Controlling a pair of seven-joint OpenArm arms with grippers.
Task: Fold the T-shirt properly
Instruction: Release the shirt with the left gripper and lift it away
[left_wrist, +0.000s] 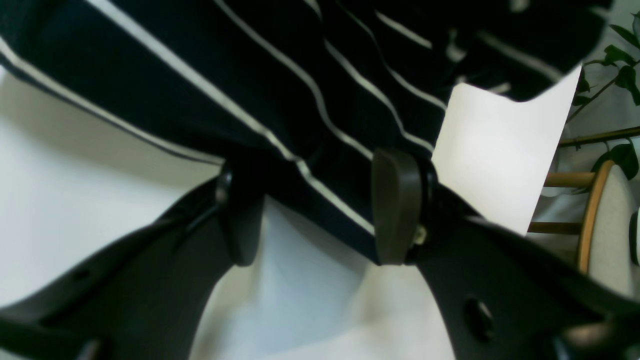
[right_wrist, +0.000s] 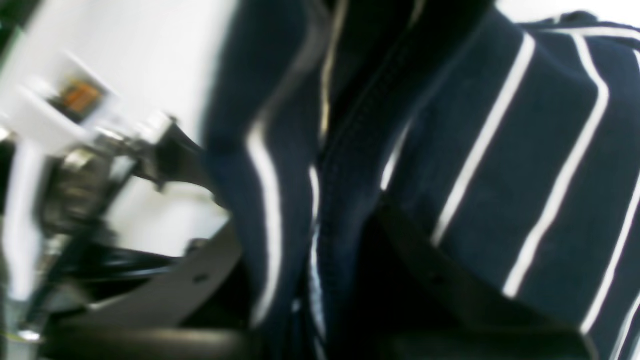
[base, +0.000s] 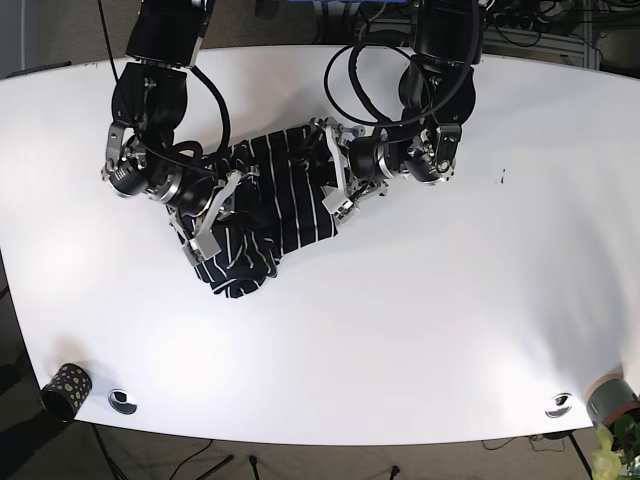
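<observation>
T-shirt (base: 262, 215) bunched on table (base: 450, 300), between arms. Left tool (left_wrist: 315, 210) spread, hem between pads. Right tool (right_wrist: 305, 250) pinching fabric. Lift together, keep cloth taut, lay flat.

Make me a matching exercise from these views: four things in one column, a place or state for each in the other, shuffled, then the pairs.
1. T-shirt
2. left gripper
3. speckled cup
4. plant

A. bottom right corner, base view
B. open around a striped hem
C. bunched on the table
D. bottom left table corner

Pairs: 1-C, 2-B, 3-D, 4-A
</observation>
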